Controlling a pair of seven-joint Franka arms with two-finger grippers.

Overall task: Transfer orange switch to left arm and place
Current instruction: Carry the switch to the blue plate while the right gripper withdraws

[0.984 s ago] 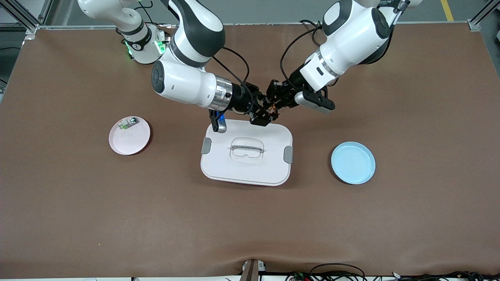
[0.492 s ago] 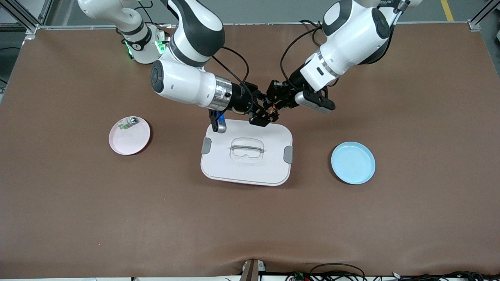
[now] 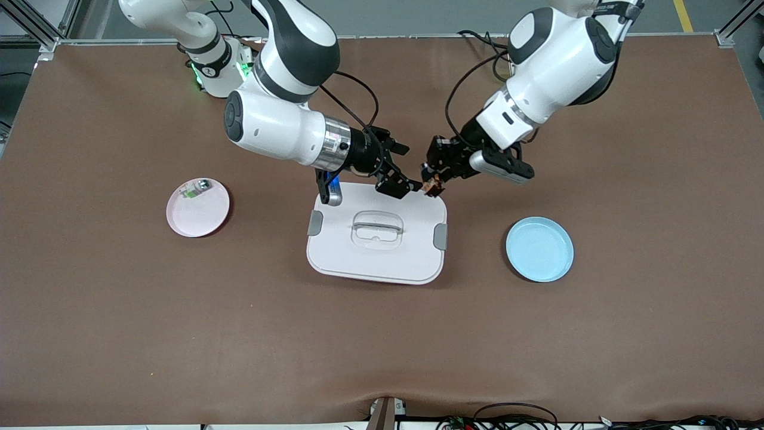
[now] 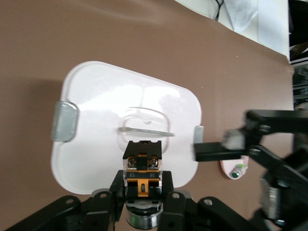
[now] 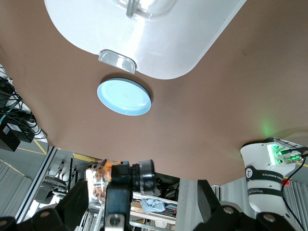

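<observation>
The orange switch [image 3: 433, 189] is a small black block with an orange face and silver screws. My left gripper [image 3: 431, 181] is shut on it, holding it in the air over the corner of the white box [image 3: 376, 254] toward the left arm's end. In the left wrist view the orange switch [image 4: 142, 163] sits between the fingers of the left gripper [image 4: 142, 184], above the box [image 4: 96, 110]. My right gripper [image 3: 399, 168] stands open around it, over the box's edge, gripping nothing. In the right wrist view the right gripper [image 5: 139, 199] has wide jaws, with the switch [image 5: 98, 180] between them.
A pink plate [image 3: 200, 218] holding a small clear-and-green part [image 3: 192, 190] lies toward the right arm's end. A blue plate [image 3: 539, 249] lies toward the left arm's end. The box has grey latches [image 3: 440, 236] and a clear lid handle [image 3: 377, 229].
The right gripper has opened and let go of the switch. The left arm has drawn away toward its own end with the switch, and the two grippers now stand apart.
</observation>
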